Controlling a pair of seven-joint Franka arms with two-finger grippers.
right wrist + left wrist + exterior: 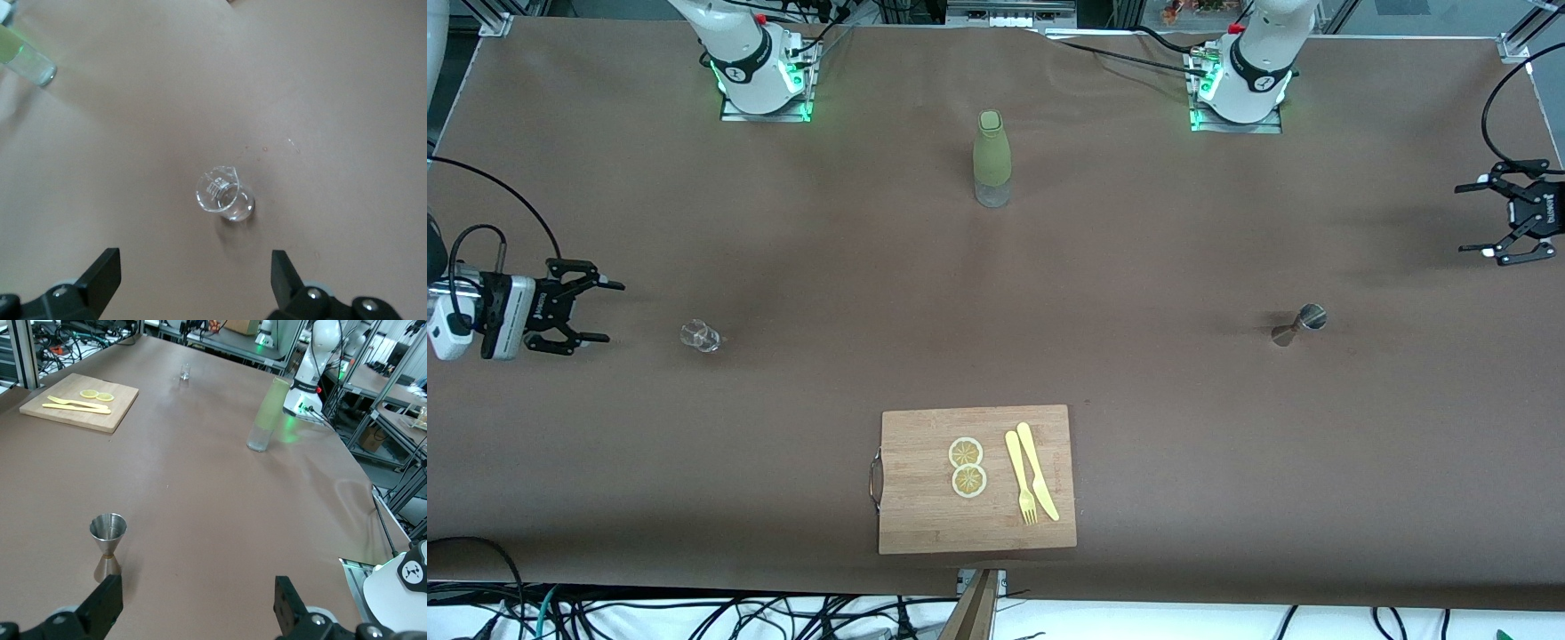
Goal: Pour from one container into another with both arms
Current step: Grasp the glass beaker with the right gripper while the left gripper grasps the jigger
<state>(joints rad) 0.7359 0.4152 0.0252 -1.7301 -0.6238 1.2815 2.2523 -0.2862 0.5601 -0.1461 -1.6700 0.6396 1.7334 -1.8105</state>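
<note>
left gripper wide, empty | right gripper wide, empty — its wrist view alone shows glass beaker spout markings

The brown table carries a small glass beaker near the right gripper, a steel jigger well apart from the left gripper, a green bottle midway between both, and a wooden cutting board.
</note>
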